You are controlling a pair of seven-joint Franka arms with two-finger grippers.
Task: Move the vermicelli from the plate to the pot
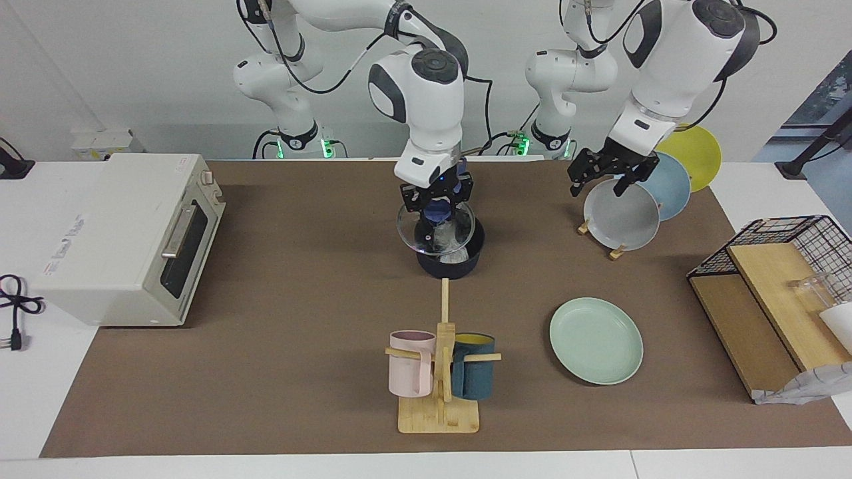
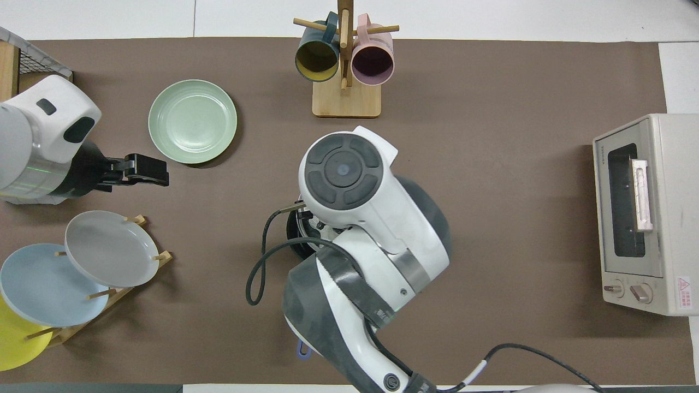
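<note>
Both views are bright and evenly lit, with soft white light that seems to come from overhead. Shadows are short and diffuse: a faint dark crescent lies under the green plate (image 2: 192, 121), a soft patch spreads beside the toaster oven (image 2: 644, 213), and the mug stand (image 1: 439, 372) throws only a slight shade on the brown mat (image 1: 299, 299). The white arm shells show mild sheen, without blown-out glare. The glass lid (image 1: 436, 229) catches pale reflections, so what lies beneath it is hard to read, perhaps whitish strands. Focus is sharp across the table in both views. Straight edges bend only slightly near the corners.
</note>
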